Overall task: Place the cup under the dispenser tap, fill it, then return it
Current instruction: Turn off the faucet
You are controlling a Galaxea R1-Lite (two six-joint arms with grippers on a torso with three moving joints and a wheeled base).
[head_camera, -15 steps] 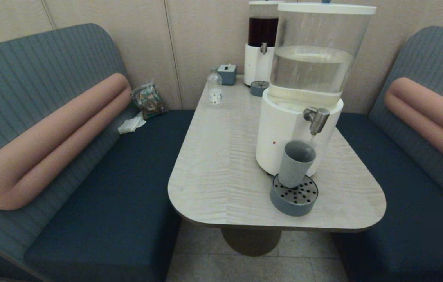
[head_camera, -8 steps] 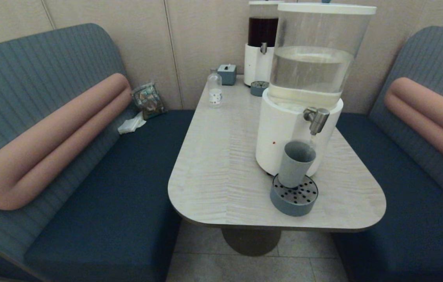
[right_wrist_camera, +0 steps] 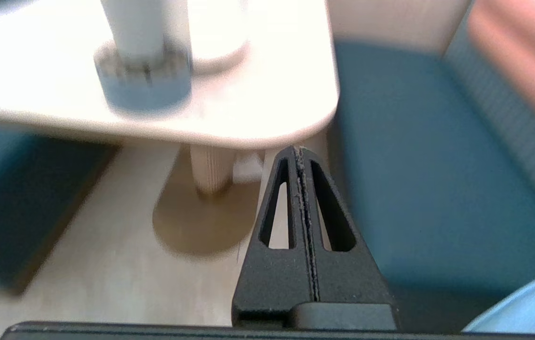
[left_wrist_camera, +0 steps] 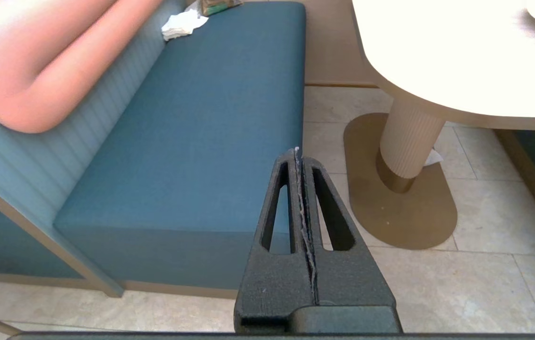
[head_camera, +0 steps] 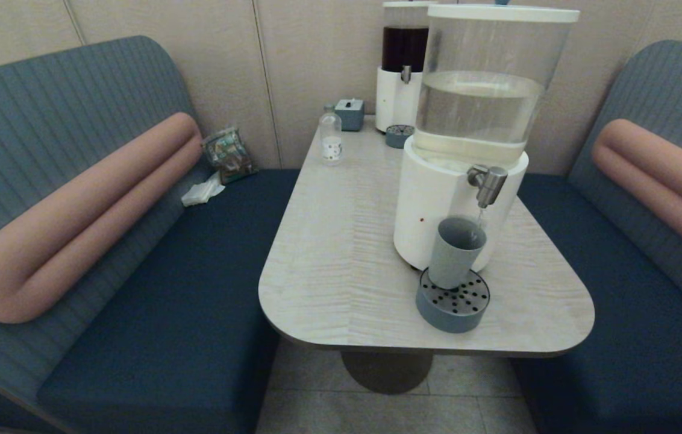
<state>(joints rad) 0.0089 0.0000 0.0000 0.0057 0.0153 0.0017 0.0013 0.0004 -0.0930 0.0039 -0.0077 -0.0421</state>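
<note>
The grey-blue cup (head_camera: pixel 456 252) stands upright on the low round drip tray (head_camera: pixel 453 309), right under the brushed-steel dispenser tap (head_camera: pixel 488 182) of the big white-based dispenser (head_camera: pixel 460 144). A thin stream of liquid shows between the spout and the cup's rim. Neither arm appears in the head view. My left gripper (left_wrist_camera: pixel 297 153) hangs shut and empty below table height, over the floor beside the left bench. Shut and empty too, my right gripper (right_wrist_camera: pixel 300 150) sits low in front of the table's near edge, with the cup (right_wrist_camera: pixel 134 28) blurred above on the tray (right_wrist_camera: pixel 144 87).
A dark-liquid dispenser (head_camera: pixel 402 66), a second small tray (head_camera: pixel 399 135), a grey box (head_camera: pixel 350 114) and a small clear bottle (head_camera: pixel 331 138) stand at the table's far end. Blue benches (head_camera: pixel 184 301) flank the table (head_camera: pixel 341 253); its pedestal (left_wrist_camera: pixel 407 141) stands on the tiled floor.
</note>
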